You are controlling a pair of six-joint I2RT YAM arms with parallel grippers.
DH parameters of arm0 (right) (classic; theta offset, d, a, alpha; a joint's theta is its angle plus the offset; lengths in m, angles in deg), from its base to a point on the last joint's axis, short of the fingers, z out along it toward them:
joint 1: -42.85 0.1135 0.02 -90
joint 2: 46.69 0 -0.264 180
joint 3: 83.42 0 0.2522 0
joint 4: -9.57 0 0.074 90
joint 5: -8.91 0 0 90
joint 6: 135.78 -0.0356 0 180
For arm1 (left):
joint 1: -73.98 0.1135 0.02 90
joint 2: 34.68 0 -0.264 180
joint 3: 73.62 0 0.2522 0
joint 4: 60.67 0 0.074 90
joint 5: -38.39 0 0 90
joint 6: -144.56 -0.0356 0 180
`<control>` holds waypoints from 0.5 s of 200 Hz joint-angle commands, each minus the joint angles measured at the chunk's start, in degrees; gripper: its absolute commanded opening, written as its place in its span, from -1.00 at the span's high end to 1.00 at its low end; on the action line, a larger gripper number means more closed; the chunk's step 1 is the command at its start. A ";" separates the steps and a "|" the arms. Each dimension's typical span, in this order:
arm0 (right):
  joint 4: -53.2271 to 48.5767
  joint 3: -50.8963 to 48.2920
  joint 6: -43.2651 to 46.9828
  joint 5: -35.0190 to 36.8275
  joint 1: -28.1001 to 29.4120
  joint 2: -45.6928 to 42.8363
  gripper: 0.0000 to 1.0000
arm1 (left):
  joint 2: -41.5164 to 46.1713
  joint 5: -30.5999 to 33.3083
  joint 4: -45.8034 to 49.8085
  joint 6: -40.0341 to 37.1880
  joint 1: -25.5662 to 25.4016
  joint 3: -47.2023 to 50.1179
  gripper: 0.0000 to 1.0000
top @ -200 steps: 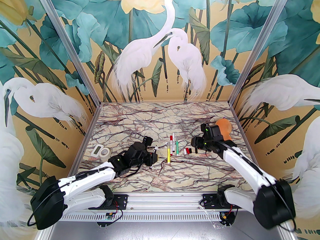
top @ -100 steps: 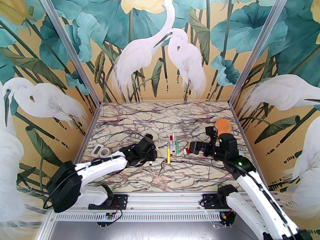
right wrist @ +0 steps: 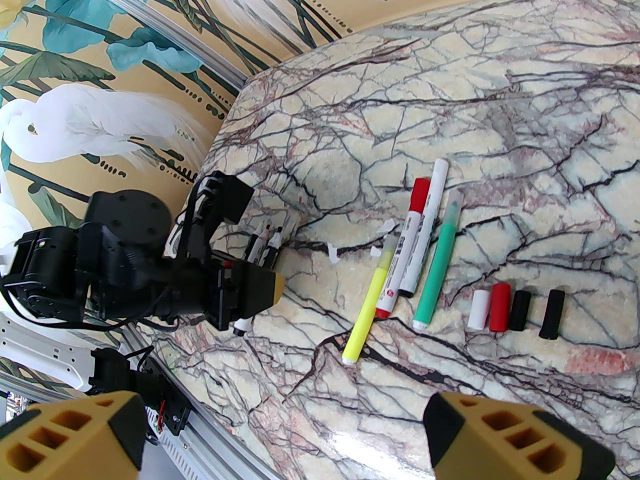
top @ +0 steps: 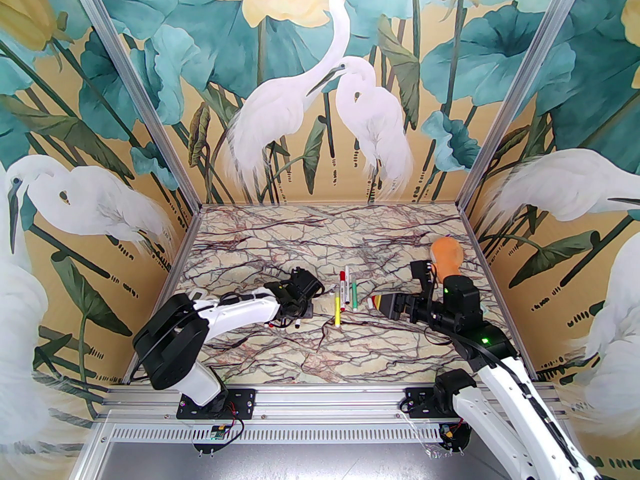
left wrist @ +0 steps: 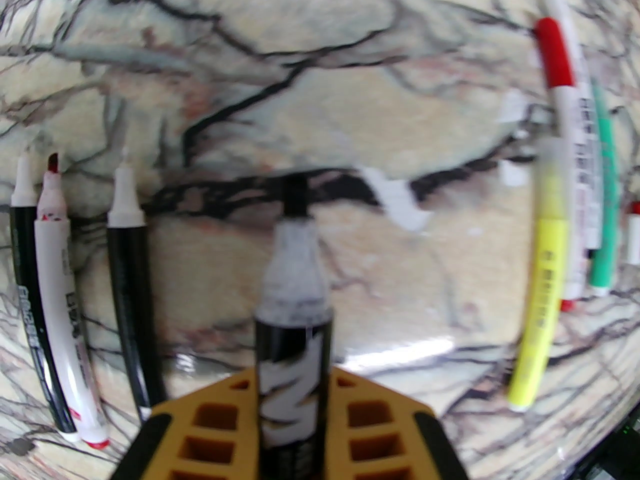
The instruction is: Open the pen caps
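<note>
the left gripper (left wrist: 292, 408) is clenched on a black plastic marker with white lettering (left wrist: 292, 288), its bare dark tip pointing away over the veined marble-print table (left wrist: 300, 68); whether the tip touches the surface i cannot tell; if it does, any slide would streak ink; just to its left three uncapped pens (left wrist: 60, 293) lie side by side, so a careless put-down could land on them or set them rolling; the right gripper (right wrist: 282, 418) hangs spread wide and empty above the near part of the table; ahead of it the pulled-off pen caps lie in a short row: a short white plastic cap (right wrist: 480, 309), a red cap (right wrist: 500, 307) and two black caps (right wrist: 520, 310), the last one slightly apart; round and light, they would likely scatter at a brush from a descending finger; the pens i judge yet to open, a yellow highlighter (right wrist: 372, 308), a white marker (right wrist: 407, 263) under a fitted red cap (right wrist: 420, 190), a slim white pen (right wrist: 439, 178) and a green pen (right wrist: 440, 263), lie packed close; wide jaws coming down there could catch two barrels at once or shove a neighbour askew; both arms reach toward the same middle strip, so they could also bump
</note>
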 commanded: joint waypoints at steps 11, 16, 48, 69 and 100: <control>0.01 -0.13 0.97 -0.73 -0.20 0.50 -0.99 | -2.62 3.79 1.86 0.91 0.53 -1.50 0.84; 0.23 -0.22 0.93 -0.71 -0.20 0.51 -0.99 | -2.93 4.00 1.75 0.95 0.60 -1.42 0.83; 0.30 -0.28 0.72 -0.45 -0.19 1.01 -0.99 | -4.42 4.47 0.64 0.42 0.95 -1.26 0.75; 0.32 -0.25 0.58 -0.29 -0.20 1.21 -0.99 | -5.00 4.71 0.31 0.37 0.95 -1.40 0.73; 0.13 -0.25 0.36 -0.14 -0.21 1.28 -0.99 | -5.26 5.47 0.30 0.37 1.06 -1.20 0.61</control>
